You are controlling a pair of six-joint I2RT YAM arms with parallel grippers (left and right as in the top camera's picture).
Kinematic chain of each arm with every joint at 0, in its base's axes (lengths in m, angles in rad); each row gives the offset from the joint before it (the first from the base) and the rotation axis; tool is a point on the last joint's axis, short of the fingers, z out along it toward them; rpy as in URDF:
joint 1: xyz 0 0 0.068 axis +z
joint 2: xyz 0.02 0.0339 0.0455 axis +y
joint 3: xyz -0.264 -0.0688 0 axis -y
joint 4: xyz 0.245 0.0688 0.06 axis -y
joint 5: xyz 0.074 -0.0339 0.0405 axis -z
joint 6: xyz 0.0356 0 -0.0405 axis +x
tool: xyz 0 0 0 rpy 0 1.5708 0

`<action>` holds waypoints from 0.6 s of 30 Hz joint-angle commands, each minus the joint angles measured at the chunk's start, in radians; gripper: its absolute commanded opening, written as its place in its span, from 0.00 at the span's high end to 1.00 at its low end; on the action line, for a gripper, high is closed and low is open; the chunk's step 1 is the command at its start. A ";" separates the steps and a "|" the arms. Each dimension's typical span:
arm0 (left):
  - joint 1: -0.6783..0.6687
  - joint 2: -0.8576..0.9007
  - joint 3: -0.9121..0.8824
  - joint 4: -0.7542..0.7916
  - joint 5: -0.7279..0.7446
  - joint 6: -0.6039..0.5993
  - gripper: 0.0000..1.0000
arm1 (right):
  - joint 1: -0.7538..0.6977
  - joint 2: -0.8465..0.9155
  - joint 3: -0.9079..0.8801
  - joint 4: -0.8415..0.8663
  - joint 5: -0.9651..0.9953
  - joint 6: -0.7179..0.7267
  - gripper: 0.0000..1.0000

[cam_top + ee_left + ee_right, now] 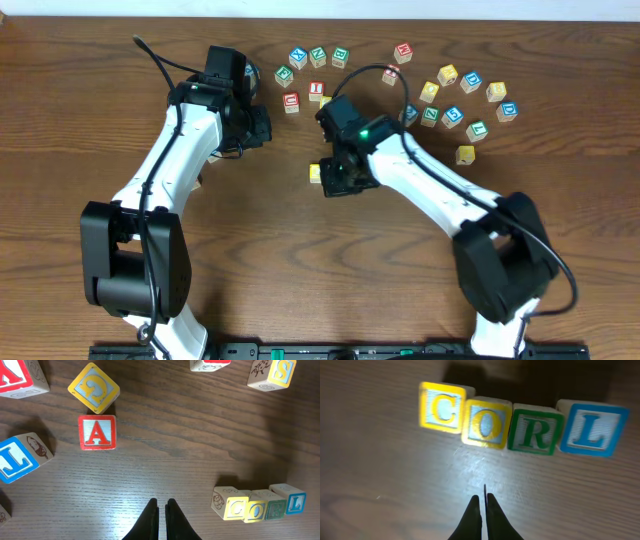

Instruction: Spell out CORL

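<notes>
Four letter blocks stand in a row touching side by side in the right wrist view: a yellow C (442, 408), a yellow O (485, 422), a green R (535, 430) and a blue L (592, 429). My right gripper (483, 497) is shut and empty, just in front of the O, apart from it. The same row shows at the lower right of the left wrist view (257, 507). My left gripper (162, 503) is shut and empty, left of the row. In the overhead view the right arm hides most of the row; only its yellow end (316, 173) shows.
Loose blocks lie near the left gripper: a red A (97, 432), a yellow G (93, 387), a blue L block (15, 460) and a yellow S block (272, 372). Several more blocks are scattered at the table's back (450, 95).
</notes>
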 commanded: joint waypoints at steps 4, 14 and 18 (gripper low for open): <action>0.002 -0.022 0.009 -0.003 -0.013 0.009 0.92 | 0.022 0.067 0.002 0.019 0.026 0.048 0.99; 0.002 -0.022 0.009 -0.003 -0.013 0.009 0.93 | 0.022 0.078 0.002 0.089 0.076 0.058 0.99; 0.002 -0.022 0.009 -0.003 -0.013 0.009 0.92 | 0.022 0.078 0.002 0.094 0.082 0.059 0.99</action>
